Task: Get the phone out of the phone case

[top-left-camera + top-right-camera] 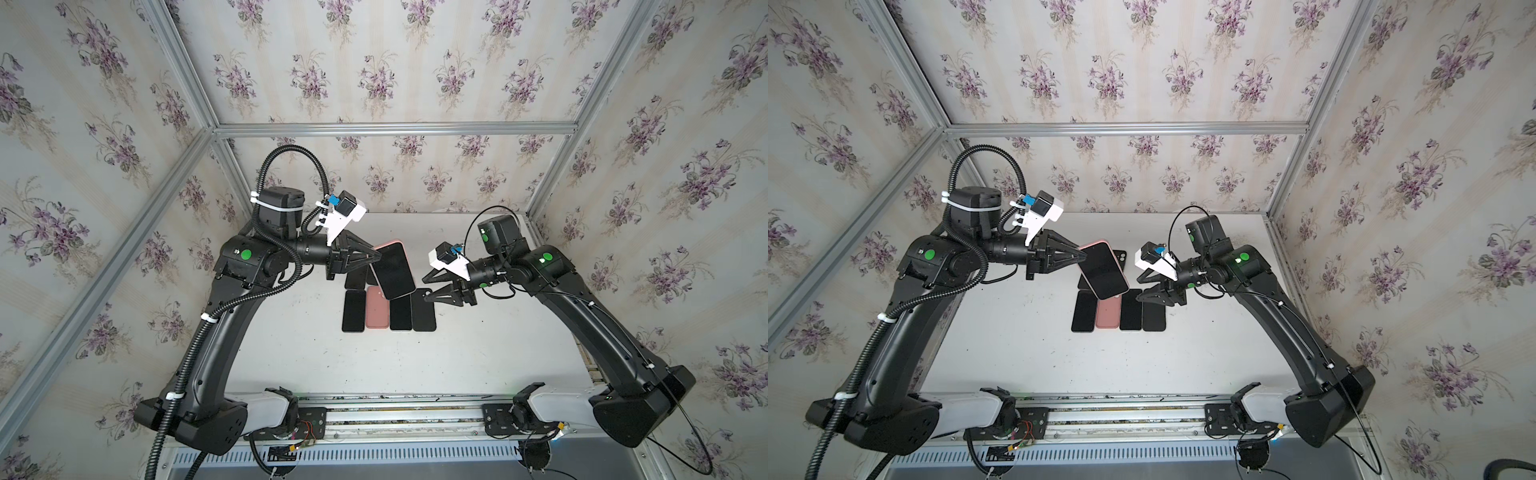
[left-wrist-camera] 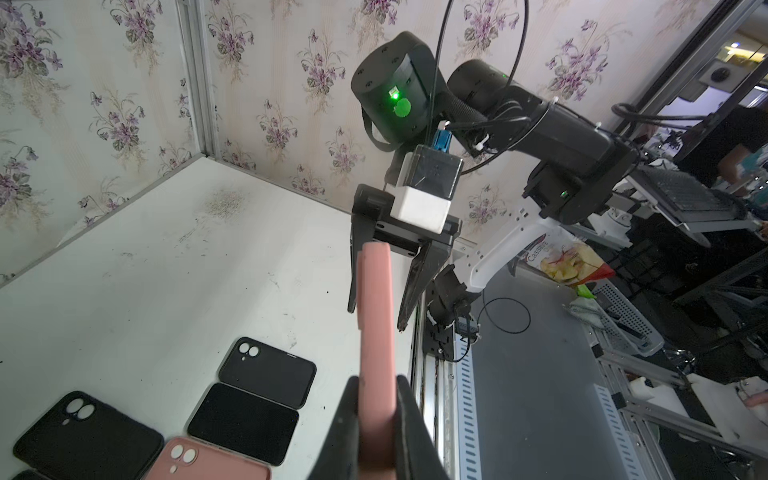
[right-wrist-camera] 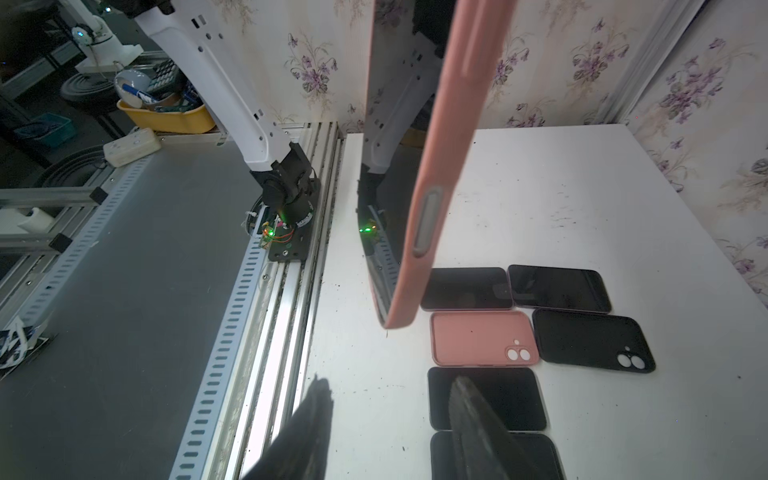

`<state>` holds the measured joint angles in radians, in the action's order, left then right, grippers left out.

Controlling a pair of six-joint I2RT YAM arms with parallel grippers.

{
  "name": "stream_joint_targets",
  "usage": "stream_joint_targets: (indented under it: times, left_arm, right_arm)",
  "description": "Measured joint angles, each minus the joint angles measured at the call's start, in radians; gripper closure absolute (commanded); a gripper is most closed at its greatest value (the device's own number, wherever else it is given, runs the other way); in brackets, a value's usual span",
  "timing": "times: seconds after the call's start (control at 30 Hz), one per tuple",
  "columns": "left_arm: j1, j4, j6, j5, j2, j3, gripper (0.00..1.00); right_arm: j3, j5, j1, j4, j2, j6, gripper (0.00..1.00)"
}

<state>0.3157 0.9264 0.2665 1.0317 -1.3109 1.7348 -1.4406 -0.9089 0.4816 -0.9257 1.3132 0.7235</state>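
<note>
- Clamped right in front of my left wrist camera, the left end effector [image 2: 376, 380] is closed on one short end of the phone case [image 2: 374, 316], with a finger on either side of it.
- From both top views, I see that left end effector [image 1: 377, 257] holding the phone [image 1: 395, 272] in its case up in the air. It is tilted above the things lying on the desk [image 1: 478, 353].
- Over on the other arm, the right end effector [image 1: 426, 287] has its jaws partly apart with nothing between them. It sits near the phone's free end, and I see no contact.
- Phone: the dark, blank screen faces up toward the top cameras. It is seated in the case, whose pink rim wraps every edge I can see.
- On my right wrist view the case [image 3: 453, 124] shows a grey oval button cover on its side.
- Below it an empty pink case [image 1: 377, 309] lies among black phones and cases [image 1: 401, 311].
- Readable writing: a snack bag [image 2: 557, 259] beyond the desk begins "Cassa"; the rest I cannot make out.
</note>
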Motion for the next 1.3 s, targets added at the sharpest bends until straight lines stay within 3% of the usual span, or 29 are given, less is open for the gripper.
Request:
stream_joint_targets:
  times: [0.57,1.3]
  left_arm:
    - [0.001,0.049,0.068,0.036,-0.016,0.025,1.00]
    - [0.006,0.051,0.067,0.051,-0.028,0.039,1.00]
  right_arm:
    - [-0.033,0.002,0.040,-0.018,0.063,0.013,0.56]
    - [-0.071,-0.016,0.089,-0.012,0.090,0.014,0.75]
